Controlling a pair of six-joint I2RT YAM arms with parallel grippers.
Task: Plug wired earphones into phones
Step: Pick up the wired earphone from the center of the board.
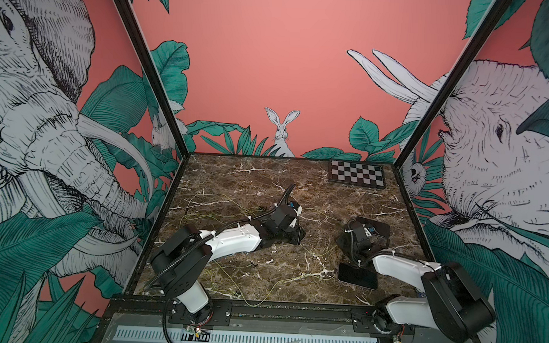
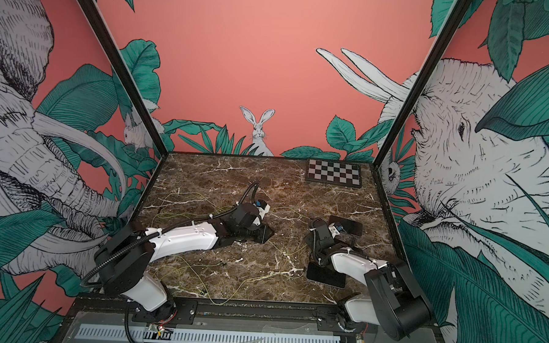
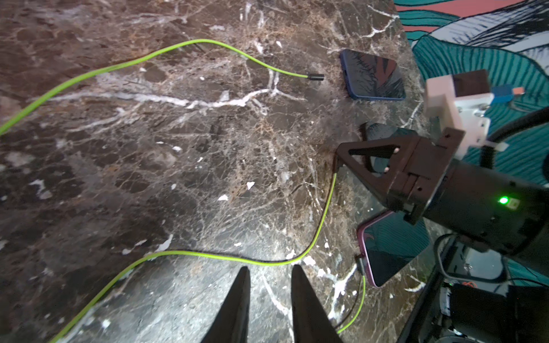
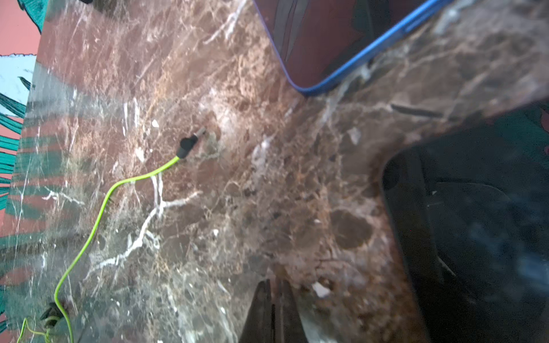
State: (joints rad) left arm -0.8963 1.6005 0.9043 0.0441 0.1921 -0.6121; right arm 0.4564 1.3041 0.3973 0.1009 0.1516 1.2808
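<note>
Low over the marble counter, left hand with fingers parted, gripping nothing; yellow-green earphone cord lying just past its tips. Farther along that cord, right hand closed, tips down at the counter, right at the cord's end; pinched or merely touched, cannot tell. All three phones flat on the counter's right side: blue-edged phone farthest back, with the loose plug of a second cord near it, not inserted; dark phone partly hidden behind the right hand; pink-edged phone nearest the front, a small dark plug seated against its end.
</note>
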